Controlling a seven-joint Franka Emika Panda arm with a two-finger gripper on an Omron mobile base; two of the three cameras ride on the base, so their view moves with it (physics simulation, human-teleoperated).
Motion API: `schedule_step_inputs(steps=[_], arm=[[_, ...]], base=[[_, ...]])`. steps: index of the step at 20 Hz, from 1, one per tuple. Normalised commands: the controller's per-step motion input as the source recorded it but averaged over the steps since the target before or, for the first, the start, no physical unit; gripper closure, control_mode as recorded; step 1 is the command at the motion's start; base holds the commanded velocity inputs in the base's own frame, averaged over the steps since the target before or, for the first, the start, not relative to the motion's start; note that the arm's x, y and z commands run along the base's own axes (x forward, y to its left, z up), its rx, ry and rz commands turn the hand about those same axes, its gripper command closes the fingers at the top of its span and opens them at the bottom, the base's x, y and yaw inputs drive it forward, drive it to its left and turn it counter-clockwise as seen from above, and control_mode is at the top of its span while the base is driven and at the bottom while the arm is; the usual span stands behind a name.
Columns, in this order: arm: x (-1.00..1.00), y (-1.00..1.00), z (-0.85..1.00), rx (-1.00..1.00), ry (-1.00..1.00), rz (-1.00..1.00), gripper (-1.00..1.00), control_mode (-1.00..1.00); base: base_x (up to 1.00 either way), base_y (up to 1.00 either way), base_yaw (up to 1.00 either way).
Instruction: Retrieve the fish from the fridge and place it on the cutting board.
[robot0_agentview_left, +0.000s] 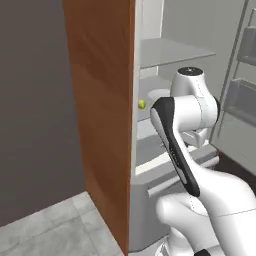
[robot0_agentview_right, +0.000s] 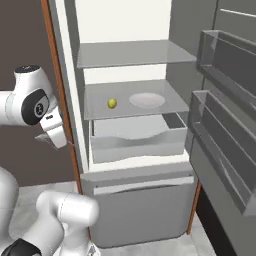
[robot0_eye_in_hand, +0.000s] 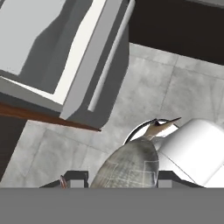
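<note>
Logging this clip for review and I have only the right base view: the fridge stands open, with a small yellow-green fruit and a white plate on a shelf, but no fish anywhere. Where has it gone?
Observer: The hand view shows the fish between the finger tips of the tool, which is shut on it.
Operator: Is the tool inside the fridge?
Observer: No. In the hand view it points down at grey floor tiles, with the fridge off to one side.
Operator: Which way does the fish lie?
Observer: Its pointed tail sticks out away from the camera.
</note>
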Motion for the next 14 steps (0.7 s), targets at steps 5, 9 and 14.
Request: schedule_step_inputs(steps=[5, 9, 14], arm=[[0.0, 0.0, 0.0, 0.0, 0.0, 0.0, 1.0, 1.0], [0.0, 0.0, 0.0, 0.0, 0.0, 0.0, 1.0, 1.0], [0.0, 0.0, 0.0, 0.0, 0.0, 0.0, 1.0, 1.0]], base=[[-0.21, 0.05, -0.65], [-0.29, -0.03, -0.71], [-0.55, -0.08, -0.71]])
